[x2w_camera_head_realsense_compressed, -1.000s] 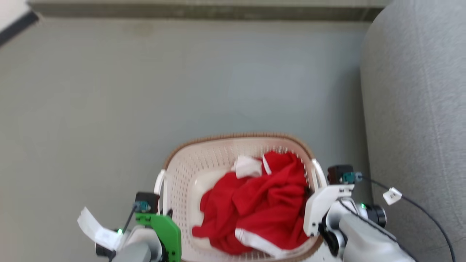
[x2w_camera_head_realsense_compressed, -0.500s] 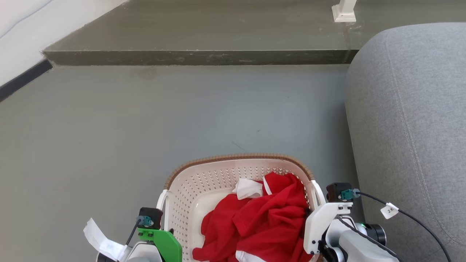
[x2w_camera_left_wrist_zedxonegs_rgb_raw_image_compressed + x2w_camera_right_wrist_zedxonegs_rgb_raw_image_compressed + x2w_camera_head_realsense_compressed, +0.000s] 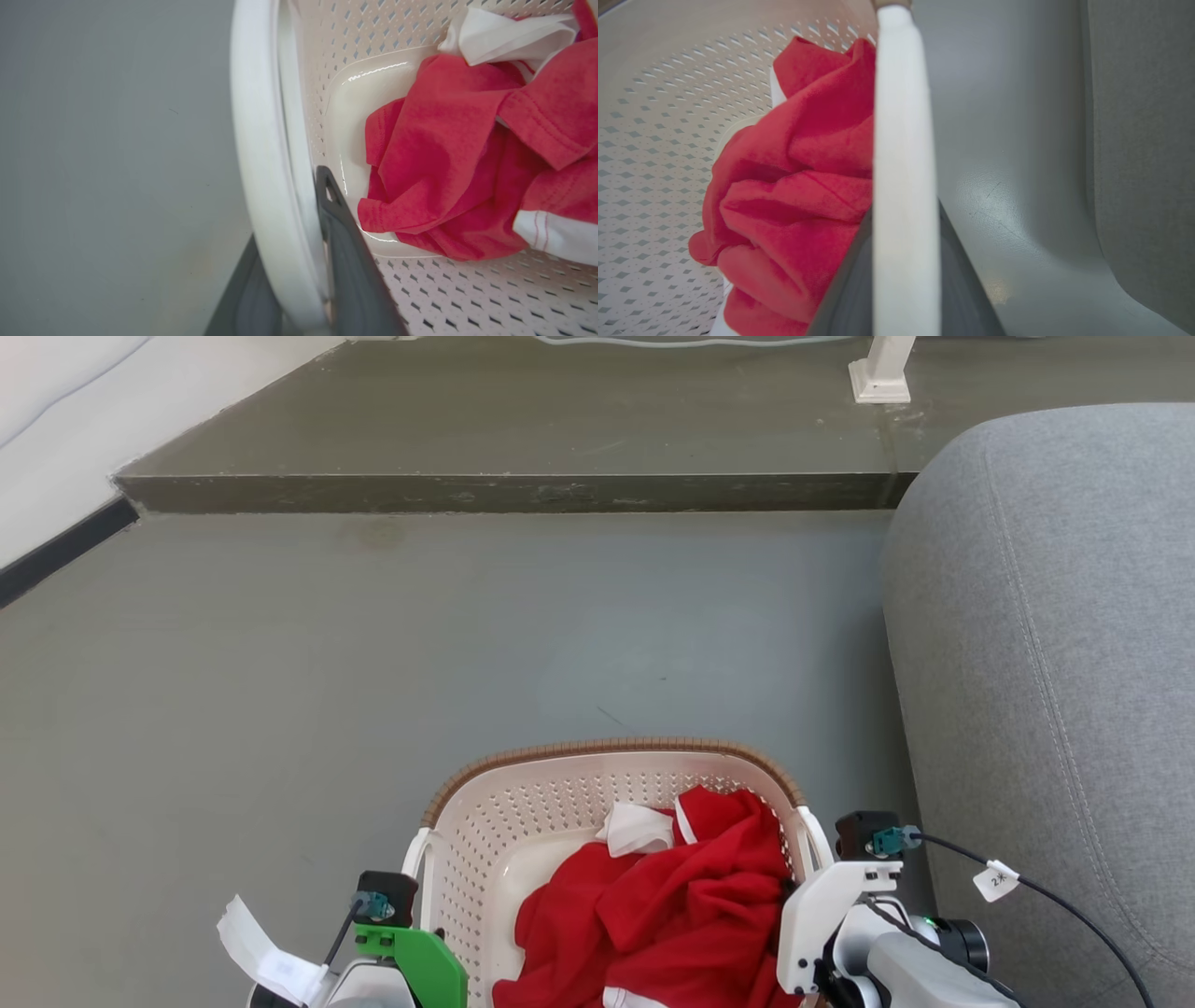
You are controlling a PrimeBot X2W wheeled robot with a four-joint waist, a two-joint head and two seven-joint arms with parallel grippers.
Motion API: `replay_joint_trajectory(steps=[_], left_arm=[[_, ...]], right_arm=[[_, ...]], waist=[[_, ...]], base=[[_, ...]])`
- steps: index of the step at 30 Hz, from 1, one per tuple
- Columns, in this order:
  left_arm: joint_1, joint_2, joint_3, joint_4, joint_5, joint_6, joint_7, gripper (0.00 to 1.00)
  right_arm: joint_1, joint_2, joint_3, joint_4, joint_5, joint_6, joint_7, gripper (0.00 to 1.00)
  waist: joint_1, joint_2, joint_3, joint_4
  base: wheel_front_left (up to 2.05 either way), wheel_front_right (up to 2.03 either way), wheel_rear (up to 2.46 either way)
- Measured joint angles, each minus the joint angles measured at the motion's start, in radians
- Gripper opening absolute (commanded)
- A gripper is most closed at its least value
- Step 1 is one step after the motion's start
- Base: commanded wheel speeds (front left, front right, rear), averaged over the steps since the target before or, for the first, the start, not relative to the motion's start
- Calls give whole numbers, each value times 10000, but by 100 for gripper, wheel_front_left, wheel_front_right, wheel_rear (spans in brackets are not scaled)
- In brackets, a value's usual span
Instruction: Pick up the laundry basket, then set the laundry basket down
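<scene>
Cream laundry basket (image 3: 504,803), both side handles (image 3: 261,163) pinched in jaws

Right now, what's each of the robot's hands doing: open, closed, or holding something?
Left hand: closed on the left handle of the laundry basket.
Right hand: closed on its right handle.

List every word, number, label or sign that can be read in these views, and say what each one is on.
The white tag on the black cable, lower right of the head view: a dark mark like "2" and a second character, too small to read surely.
The white paper strip, lower left of the head view: no legible writing.
The laundry basket and the red garment in it: no text visible.
</scene>
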Motion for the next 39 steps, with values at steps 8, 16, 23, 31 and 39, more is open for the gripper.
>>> replay_joint_trajectory(steps=[8, 16, 23, 31, 39], left_arm=[[11, 8, -75, -6, -67, 27, 0, 0], [89, 23, -203, -10, -155, 102, 0, 0], [141, 33, -305, -10, -228, 134, 0, 0], [163, 40, -351, -21, -245, 184, 2, 0], [162, 50, -395, -82, -307, 259, 12, 0]], right_arm=[[0, -19, 221, 0, 226, -13, -4, 0], [5, -33, 431, 13, 393, -25, -15, 0], [12, -42, 587, 25, 506, -94, -31, 0], [12, -52, 731, 52, 700, -96, -102, 0], [-21, -65, 830, 52, 834, -98, -107, 0]], waist=[[0, 0, -128, 9], [0, 0, -234, 21], [0, 0, -279, 18], [0, 0, -264, 6], [0, 0, -5, 0]], base=[[0, 0, 0], [0, 0, 0], [0, 0, 0], [0, 0, 0], [0, 0, 0]])
